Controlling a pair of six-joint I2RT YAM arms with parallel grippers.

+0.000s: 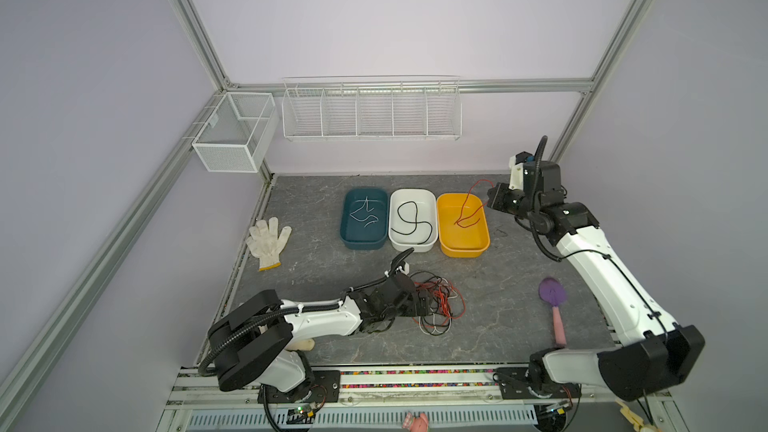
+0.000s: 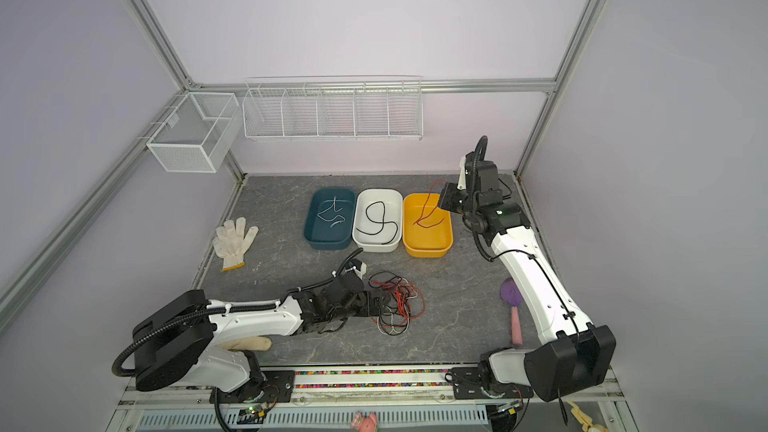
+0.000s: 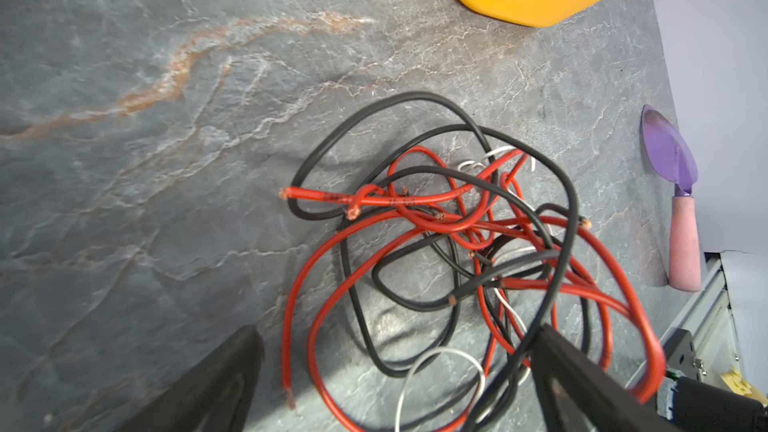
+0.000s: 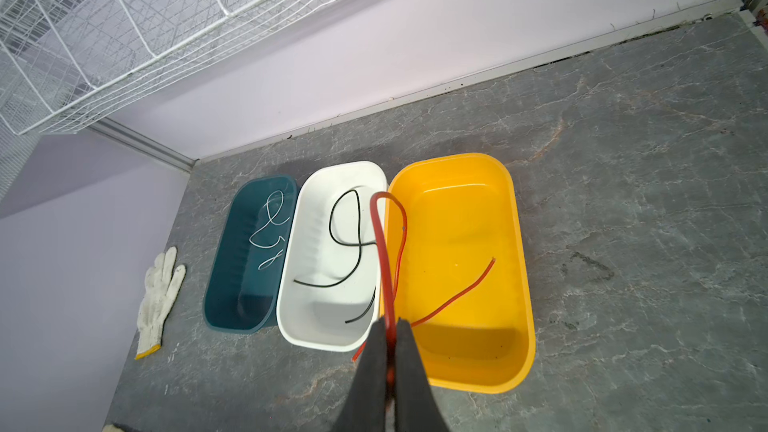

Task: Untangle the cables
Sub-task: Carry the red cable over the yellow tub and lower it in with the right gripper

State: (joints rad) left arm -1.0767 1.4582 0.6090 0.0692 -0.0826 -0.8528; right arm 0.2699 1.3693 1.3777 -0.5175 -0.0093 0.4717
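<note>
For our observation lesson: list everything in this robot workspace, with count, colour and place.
table: one, grey, underneath all
teal tub: one, back row, left
white cables: seemingly two, in teal tub
white tub: one, back row, middle
black cable: one, in white tub
yellow tub: one, back row, right
red cable: one, trailing into yellow tub
cable tangle: one, red-black-white, front centre
glove: one, white, left of tubs
trowel: one, purple and pink, right side
wire rack: one, white, back wall
mesh box: one, white, left rail
left pincer: black, open over tangle
right pincer: black, shut on red cable
</note>
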